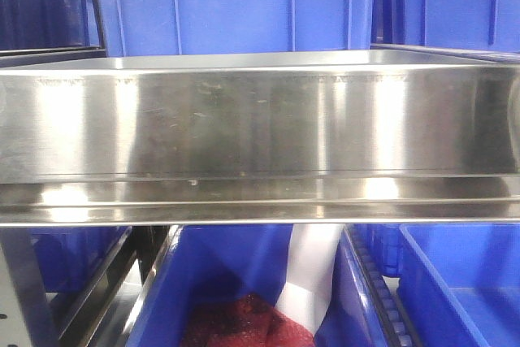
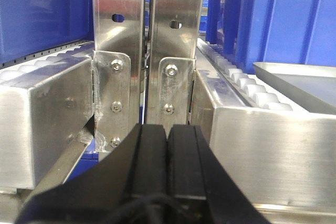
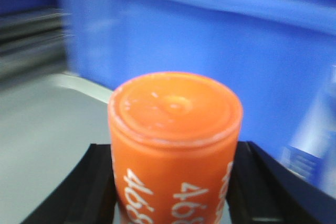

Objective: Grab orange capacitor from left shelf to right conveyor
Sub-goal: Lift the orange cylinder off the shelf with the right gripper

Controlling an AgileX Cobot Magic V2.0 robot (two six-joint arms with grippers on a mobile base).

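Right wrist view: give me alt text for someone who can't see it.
An orange capacitor with white "4680" lettering on its side sits gripped between the black fingers of the right gripper, seen from just above its top end. Behind it are a blurred blue crate wall and a grey surface at left.

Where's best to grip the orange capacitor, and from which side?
Mid side wall of the orange capacitor, below the cap, a finger on each side, coming from the side rather than over the top. It's a smooth cylinder; the right gripper clamps it that way.
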